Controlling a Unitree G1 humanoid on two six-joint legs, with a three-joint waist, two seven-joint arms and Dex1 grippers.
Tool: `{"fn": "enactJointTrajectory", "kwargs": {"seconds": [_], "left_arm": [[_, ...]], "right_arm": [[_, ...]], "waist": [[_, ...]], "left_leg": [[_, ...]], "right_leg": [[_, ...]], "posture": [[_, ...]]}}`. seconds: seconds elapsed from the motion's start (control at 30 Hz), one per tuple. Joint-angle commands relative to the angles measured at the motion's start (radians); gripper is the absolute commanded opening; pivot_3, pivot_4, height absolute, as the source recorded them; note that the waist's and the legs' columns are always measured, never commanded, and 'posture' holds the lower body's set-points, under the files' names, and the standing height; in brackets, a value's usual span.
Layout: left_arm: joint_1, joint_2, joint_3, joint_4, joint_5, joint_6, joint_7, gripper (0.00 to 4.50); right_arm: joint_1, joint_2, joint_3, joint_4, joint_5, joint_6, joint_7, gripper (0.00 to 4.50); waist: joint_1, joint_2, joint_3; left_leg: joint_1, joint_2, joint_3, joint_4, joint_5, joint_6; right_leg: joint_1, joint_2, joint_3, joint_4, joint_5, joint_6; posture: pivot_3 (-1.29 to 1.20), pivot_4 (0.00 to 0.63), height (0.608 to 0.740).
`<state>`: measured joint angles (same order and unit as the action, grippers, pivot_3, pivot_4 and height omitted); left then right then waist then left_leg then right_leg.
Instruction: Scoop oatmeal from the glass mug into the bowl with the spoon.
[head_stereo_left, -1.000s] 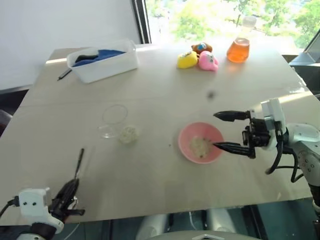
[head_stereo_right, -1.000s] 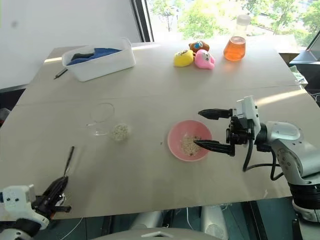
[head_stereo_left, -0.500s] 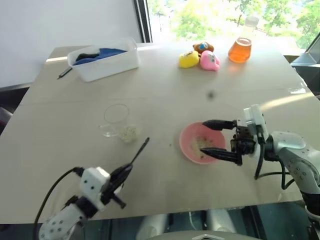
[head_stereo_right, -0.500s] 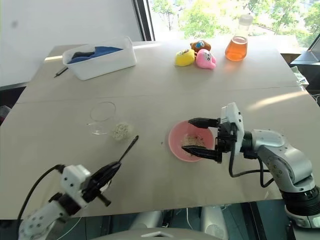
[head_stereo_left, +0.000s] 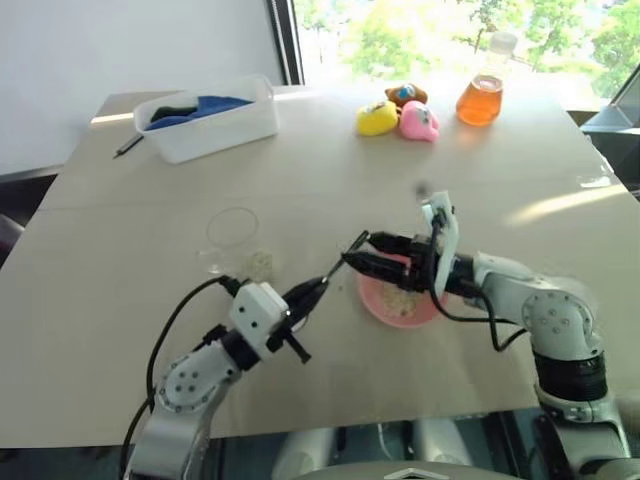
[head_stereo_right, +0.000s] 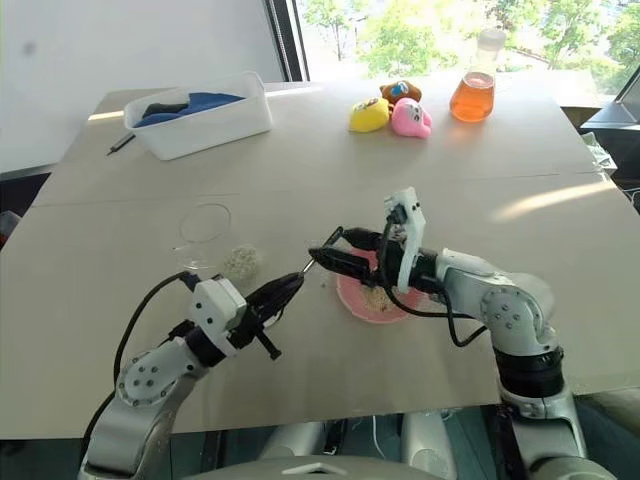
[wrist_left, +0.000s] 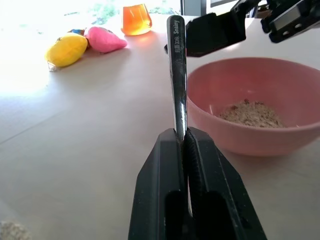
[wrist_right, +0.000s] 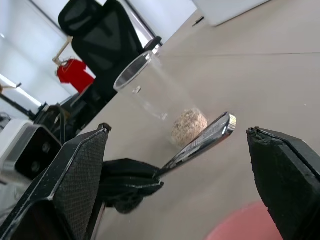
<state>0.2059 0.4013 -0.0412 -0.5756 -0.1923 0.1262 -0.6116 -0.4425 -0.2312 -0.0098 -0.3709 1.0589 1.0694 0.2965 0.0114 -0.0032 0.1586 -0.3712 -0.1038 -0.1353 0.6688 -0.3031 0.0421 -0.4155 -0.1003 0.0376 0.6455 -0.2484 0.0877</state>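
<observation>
Left wrist view: left gripper clamped on the spoon, long axis running straight out past the fingertips, free end beside the bowl's near rim, oatmeal inside. Right gripper spread wide, straddling that end without touching.

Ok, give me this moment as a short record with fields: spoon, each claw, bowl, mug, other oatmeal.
spoon: held by its bowl end, handle toward the right claw
left claw: shut on the spoon
right claw: open, fingers on either side of the handle tip
bowl: pink, holds oatmeal
glass mug: upright on the table
other oatmeal: clump inside the mug
</observation>
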Motion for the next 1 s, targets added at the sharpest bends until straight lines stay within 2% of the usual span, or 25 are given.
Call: {"fn": "enactJointTrajectory", "kwargs": {"seconds": [0.03,0.37,0.47,0.57,0.6,0.73,1.0], "left_arm": [[-0.001,-0.014,-0.021,-0.041,-0.005,0.013,0.031,0.05],[0.003,-0.012,-0.02,-0.02,-0.032,0.019,0.03,0.05],[0.0,-0.008,-0.019,-0.012,-0.03,0.014,0.027,0.0],[0.003,-0.005,-0.019,0.007,-0.021,-0.005,0.021,0.0],[0.004,-0.005,-0.018,0.013,-0.019,-0.012,0.02,0.0],[-0.004,-0.009,-0.022,0.046,-0.013,-0.039,0.018,0.0],[0.014,-0.029,0.04,0.06,-0.074,-0.036,0.046,0.0]], "right_arm": [[-0.002,0.041,-0.007,-0.03,0.051,0.018,-0.058,4.5],[0.004,0.087,-0.001,-0.018,0.058,0.012,-0.103,4.5],[0.006,0.096,-0.005,-0.007,0.057,0.013,-0.116,3.72],[0.006,0.097,-0.005,0.0,0.053,0.013,-0.119,2.19],[0.006,0.097,-0.005,0.001,0.055,0.015,-0.12,1.99],[0.007,0.1,-0.005,0.002,0.064,0.019,-0.128,0.04],[0.006,0.114,-0.023,0.011,0.076,0.009,-0.157,0.04]], "waist": [[-0.001,0.0,0.0],[-0.008,0.0,0.0],[-0.016,0.0,0.0],[-0.022,0.0,0.0],[-0.024,0.0,0.0],[-0.026,0.001,0.0],[-0.026,0.001,0.0]], "left_leg": [[0.0,0.0,0.0,0.0,0.0,0.0],[0.001,0.0,0.0,0.0,0.001,-0.001],[0.001,0.0,0.0,0.0,0.001,-0.001],[0.001,0.0,0.0,0.0,0.001,-0.001],[0.001,0.0,0.0,0.0,0.001,-0.001],[0.001,0.0,0.0,0.0,0.001,-0.001],[0.001,0.0,0.001,0.0,0.001,-0.001]], "right_leg": [[0.0,0.0,0.0,0.0,0.0,0.0],[0.0,0.001,0.0,0.002,0.0,0.0],[-0.001,0.001,0.0,0.002,0.0,0.0],[-0.001,0.001,0.001,0.002,0.0,0.0],[-0.001,0.001,0.001,0.002,0.0,0.0],[-0.001,0.001,0.001,0.003,0.0,0.0],[-0.002,0.001,0.002,0.003,0.0,0.0]], "posture": [[0.0,0.15,0.74],[0.0,0.15,0.74],[0.0,0.15,0.74],[0.0,0.15,0.74],[0.0,0.15,0.74],[0.0,0.15,0.74],[0.0,0.15,0.74]]}}
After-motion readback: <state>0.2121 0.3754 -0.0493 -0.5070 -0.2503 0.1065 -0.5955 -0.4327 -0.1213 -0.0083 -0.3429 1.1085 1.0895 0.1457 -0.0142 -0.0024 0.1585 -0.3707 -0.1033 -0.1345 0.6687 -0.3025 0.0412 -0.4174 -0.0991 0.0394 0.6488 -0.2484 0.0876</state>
